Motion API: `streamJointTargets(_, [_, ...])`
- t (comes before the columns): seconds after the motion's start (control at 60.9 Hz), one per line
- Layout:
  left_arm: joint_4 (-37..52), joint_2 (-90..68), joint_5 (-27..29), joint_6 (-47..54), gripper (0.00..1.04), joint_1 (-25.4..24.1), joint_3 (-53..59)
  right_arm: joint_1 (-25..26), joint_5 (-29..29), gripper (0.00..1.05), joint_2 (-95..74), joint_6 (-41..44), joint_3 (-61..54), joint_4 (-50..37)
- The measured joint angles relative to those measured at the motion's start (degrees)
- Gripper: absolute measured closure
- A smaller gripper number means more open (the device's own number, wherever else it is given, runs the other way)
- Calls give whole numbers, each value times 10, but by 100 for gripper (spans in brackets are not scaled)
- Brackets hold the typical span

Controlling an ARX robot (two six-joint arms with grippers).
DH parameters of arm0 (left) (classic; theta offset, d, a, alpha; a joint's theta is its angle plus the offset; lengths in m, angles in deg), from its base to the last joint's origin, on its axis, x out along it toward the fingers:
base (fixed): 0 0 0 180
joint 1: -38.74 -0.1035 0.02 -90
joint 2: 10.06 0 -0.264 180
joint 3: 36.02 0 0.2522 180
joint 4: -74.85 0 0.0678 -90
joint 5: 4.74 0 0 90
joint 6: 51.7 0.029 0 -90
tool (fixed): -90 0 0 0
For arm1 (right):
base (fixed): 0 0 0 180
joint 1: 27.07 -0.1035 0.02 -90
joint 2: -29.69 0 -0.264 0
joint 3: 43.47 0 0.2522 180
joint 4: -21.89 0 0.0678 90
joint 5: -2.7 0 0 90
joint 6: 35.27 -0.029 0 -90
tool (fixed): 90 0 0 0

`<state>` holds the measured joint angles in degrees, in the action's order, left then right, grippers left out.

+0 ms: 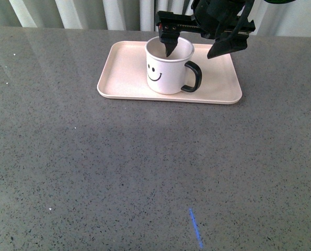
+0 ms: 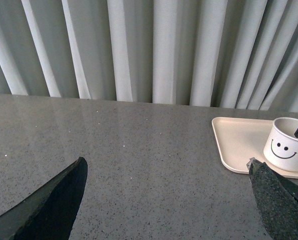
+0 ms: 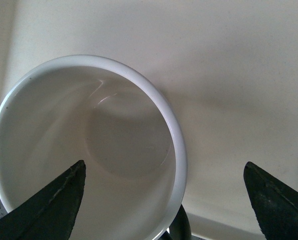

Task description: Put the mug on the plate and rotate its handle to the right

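Place: indoor tabletop station, curtained off. A grey speckled stone-look countertop (image 1: 92, 172) is stretching from the near edge to the far side. Pale pleated curtains (image 2: 138, 50) are hanging right behind its far edge, hiding the room. A short blue mark (image 1: 195, 228) is lying near, right of centre. Lab or office: cannot tell.

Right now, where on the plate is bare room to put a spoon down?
The plate is bare left of the mug, up to its rim. Right of the handle is a smaller patch, but the right hand hangs open over it, one finger at the mug's mouth. That side is crowded.
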<state>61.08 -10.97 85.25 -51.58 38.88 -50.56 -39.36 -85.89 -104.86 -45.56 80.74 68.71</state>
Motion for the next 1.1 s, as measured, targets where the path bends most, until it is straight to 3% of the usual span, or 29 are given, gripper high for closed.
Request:
streamJointTargets(0.099, [0,0,0,0,9,0,0,0,-1,29,0,-4,-2,0])
streamJointTargets(0.23, [0,0,0,0,9,0,0,2,-3,56,0,-9,-3,5])
streamJointTargets(0.575, [0,0,0,0,9,0,0,10,18,103,0,-19,-3,27])
streamJointTargets(0.854, [0,0,0,0,9,0,0,38,37,103,8,58,22,68])
streamJointTargets(1.1, [0,0,0,0,9,0,0,61,78,103,-8,120,122,118])
